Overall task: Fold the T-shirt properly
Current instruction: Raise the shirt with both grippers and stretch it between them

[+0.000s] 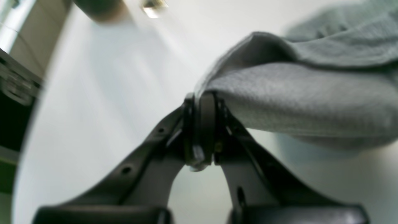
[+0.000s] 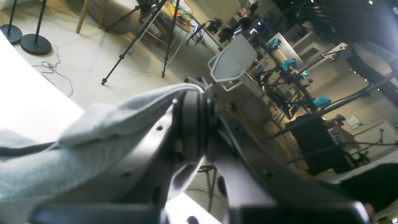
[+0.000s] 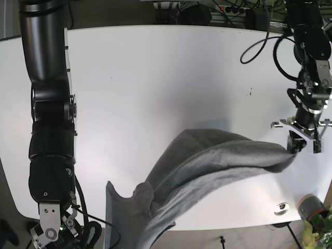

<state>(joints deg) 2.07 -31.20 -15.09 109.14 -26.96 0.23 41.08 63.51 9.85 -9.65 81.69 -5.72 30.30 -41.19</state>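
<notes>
We hold the grey knitted cotton T-shirt stretched above the white bench, left gripper and right gripper each clamping an edge. We judge a fold is under way; next we should carry both edges across evenly.

A white table stands below the grey T-shirt, which hangs rumpled over its front edge.

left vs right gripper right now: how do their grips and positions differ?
The left gripper shows fully in the base view, out over the white table; the right gripper is out of that view. The left pinches a stretched corner of the grey T-shirt; the right has cloth draped over one finger. Both are shut on the shirt.
</notes>
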